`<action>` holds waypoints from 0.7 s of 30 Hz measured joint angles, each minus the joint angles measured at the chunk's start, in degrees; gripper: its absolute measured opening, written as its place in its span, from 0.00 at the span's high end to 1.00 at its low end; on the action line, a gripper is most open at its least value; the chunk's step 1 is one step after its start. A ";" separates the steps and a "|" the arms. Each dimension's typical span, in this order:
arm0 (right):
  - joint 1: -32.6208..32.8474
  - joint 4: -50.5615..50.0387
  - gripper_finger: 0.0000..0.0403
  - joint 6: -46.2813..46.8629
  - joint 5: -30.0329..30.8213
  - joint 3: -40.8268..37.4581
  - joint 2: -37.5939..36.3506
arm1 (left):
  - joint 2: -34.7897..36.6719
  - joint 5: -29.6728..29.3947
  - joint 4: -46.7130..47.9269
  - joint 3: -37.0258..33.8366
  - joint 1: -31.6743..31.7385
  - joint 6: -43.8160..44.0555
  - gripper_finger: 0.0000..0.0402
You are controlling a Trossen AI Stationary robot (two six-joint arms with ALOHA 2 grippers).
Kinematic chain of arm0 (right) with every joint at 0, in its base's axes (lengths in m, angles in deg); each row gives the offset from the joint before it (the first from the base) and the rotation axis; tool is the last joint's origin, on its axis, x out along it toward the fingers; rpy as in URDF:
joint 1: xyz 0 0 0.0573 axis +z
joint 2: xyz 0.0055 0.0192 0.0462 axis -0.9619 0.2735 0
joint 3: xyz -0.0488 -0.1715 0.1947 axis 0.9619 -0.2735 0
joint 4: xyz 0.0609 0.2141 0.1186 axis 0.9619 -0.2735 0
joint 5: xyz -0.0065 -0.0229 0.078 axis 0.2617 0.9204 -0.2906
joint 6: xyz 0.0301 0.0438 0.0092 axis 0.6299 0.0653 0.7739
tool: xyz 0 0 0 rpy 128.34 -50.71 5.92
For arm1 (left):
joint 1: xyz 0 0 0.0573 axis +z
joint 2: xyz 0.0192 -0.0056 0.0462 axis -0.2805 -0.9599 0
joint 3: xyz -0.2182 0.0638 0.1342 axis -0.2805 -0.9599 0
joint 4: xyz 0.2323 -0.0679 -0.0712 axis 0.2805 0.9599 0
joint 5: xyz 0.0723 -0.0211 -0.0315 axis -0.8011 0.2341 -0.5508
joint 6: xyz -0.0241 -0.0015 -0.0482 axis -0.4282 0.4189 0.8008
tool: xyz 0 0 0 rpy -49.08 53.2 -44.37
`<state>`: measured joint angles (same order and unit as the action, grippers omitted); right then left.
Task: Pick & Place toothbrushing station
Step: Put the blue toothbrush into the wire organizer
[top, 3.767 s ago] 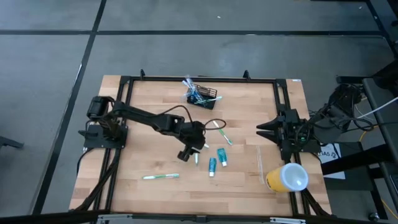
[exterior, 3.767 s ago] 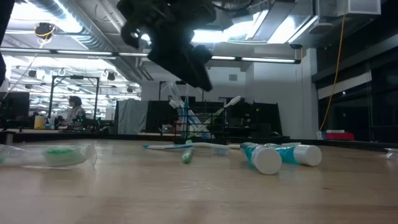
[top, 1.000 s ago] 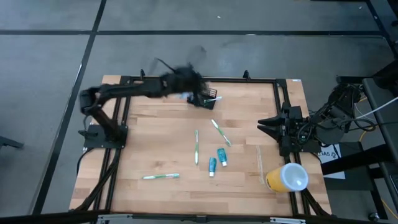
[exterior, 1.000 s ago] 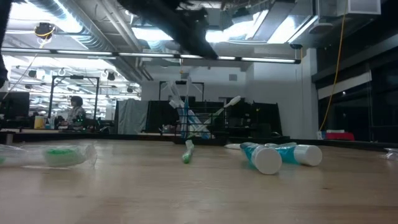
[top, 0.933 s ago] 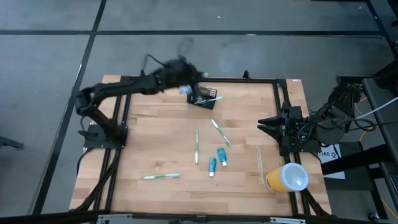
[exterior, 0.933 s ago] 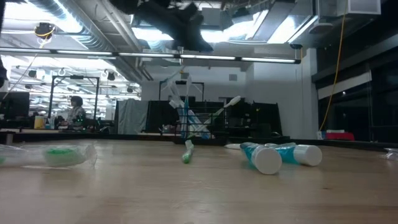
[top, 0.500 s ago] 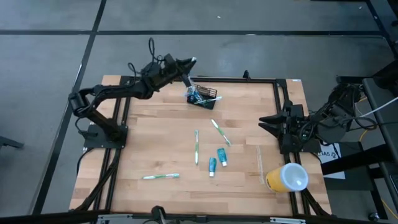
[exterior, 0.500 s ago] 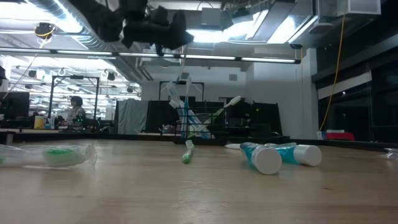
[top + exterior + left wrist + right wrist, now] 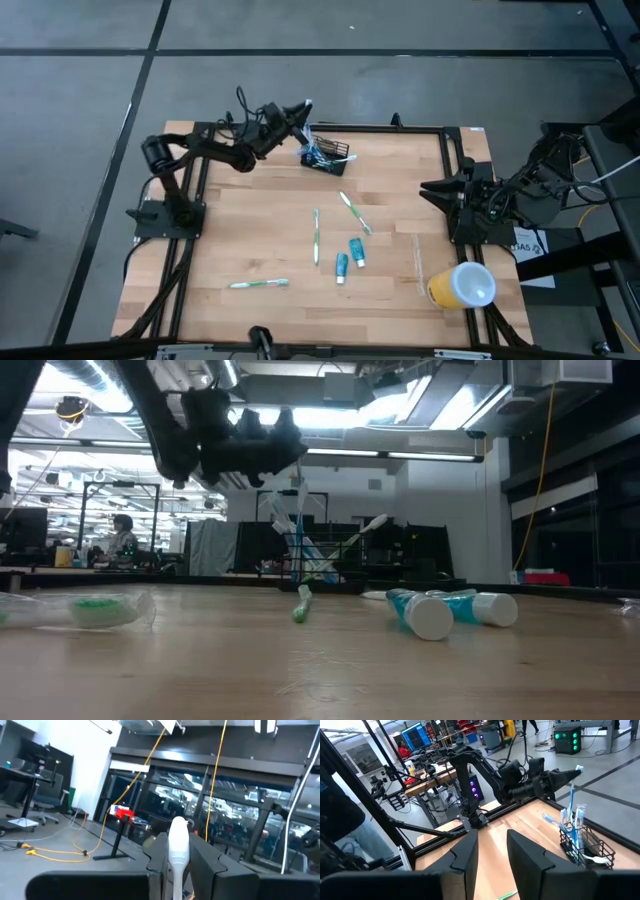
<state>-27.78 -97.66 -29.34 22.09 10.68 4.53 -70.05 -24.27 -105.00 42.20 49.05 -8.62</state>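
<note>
The toothbrushing station (image 9: pixel 330 156), a small black wire-mesh holder with several brushes standing in it, sits at the table's far edge, also visible in the low view (image 9: pixel 322 565) and the right wrist view (image 9: pixel 587 845). My left gripper (image 9: pixel 302 107) hovers just above and left of it, shut on a toothbrush (image 9: pixel 571 805) that hangs down toward the holder. I cannot tell whether its lower end is inside. My right gripper (image 9: pixel 426 188) waits open at the table's right side, touching nothing. My left gripper pinches the toothbrush near its upper end (image 9: pixel 178 834) between its two fingers. The white tip (image 9: pixel 578 768) sticks out past them. The fingers come in about level from the table's left and lie across the brush. The brush hangs upright below them over the holder.
Three toothbrushes lie on the wood: two mid-table (image 9: pixel 316 236) (image 9: pixel 355 213) and one near the front left (image 9: pixel 259 284). Two teal toothpaste tubes (image 9: pixel 349 259) lie beside them. A yellow cup with a white lid (image 9: pixel 462 285) lies at the front right.
My left arm has drawn its elbow back toward the table's left edge. Its gripper has moved from mid-table to the holder at the far edge, come higher, and turned from pointing down to about level, with the toothbrush now in it.
</note>
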 joint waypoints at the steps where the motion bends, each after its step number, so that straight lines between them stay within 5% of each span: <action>1: 0.00 0.00 0.74 0.38 0.02 0.00 0.00 | -1.05 -0.12 -1.03 0.00 0.01 0.14 0.89; 11: 0.00 -0.02 0.74 1.83 1.05 0.00 -0.06 | -9.67 -0.60 -7.41 0.02 0.01 1.73 0.89; 21: 0.00 0.00 0.74 2.31 1.03 0.00 -0.09 | -10.67 -2.80 -7.12 -3.43 -0.95 0.54 0.89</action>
<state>-27.78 -97.66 -27.03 23.12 10.68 4.45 -80.72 -27.07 -112.12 38.77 48.10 -8.08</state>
